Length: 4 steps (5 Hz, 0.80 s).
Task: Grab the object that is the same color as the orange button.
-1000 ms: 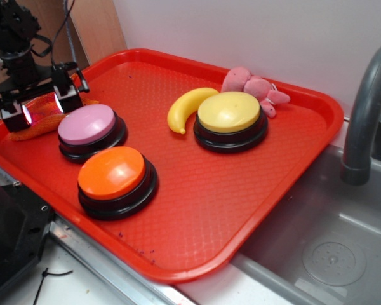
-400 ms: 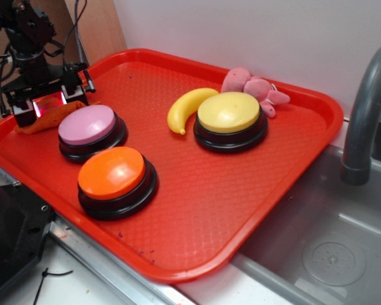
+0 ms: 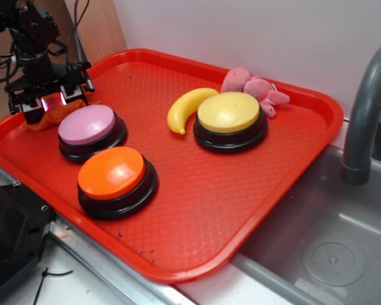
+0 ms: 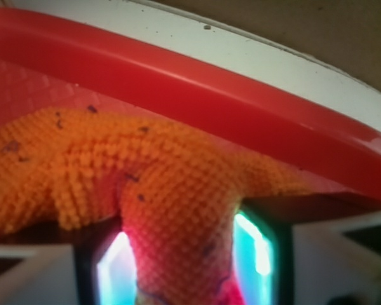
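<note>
The object, a small orange mesh pouch (image 3: 43, 122) (image 4: 114, 171), lies at the back left corner of the red tray (image 3: 241, 184), just behind the pink-topped button (image 3: 87, 124). My gripper (image 3: 51, 105) (image 4: 184, 267) stands over it, shut on it. In the wrist view a fold of the mesh is pinched between the two glowing pads (image 4: 117, 270), and the rest spreads out towards the tray rim (image 4: 197, 89). The orange button (image 3: 112, 171), with a glossy dome on a black base, sits at the front left of the tray.
A yellow-topped button (image 3: 228, 111) stands at the back middle, with a yellow banana (image 3: 185, 107) to its left and a pink plush toy (image 3: 251, 86) behind it. A grey faucet (image 3: 365, 108) and a sink (image 3: 330, 254) lie right of the tray. A wall runs behind.
The fingers have drawn together on the pouch, which has bunched up from a wider spread. The gripper has shifted slightly right and towards the back of the tray.
</note>
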### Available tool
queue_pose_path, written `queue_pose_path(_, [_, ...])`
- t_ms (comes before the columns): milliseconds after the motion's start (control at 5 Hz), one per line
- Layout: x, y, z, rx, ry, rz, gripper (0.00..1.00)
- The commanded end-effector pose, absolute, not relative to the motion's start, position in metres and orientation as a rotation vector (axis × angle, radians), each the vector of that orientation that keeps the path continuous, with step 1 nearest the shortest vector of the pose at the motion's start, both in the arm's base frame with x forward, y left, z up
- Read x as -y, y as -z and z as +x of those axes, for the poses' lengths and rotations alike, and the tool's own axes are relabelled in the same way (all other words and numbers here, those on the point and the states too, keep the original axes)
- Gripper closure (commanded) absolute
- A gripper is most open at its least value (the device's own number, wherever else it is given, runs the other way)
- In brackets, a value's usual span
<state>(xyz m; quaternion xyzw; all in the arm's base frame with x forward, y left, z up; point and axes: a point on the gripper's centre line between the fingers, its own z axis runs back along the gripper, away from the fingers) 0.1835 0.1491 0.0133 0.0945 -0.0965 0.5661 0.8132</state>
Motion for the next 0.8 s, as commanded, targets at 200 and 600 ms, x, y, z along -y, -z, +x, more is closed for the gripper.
queue_pose_path(200, [-0.146, -0.026, 0.179, 0.079, -1.000, 0.164, 1.00])
queue_pose_path(600, [-0.125, -0.074, 0.192, 0.121, -0.768, 0.065, 1.00])
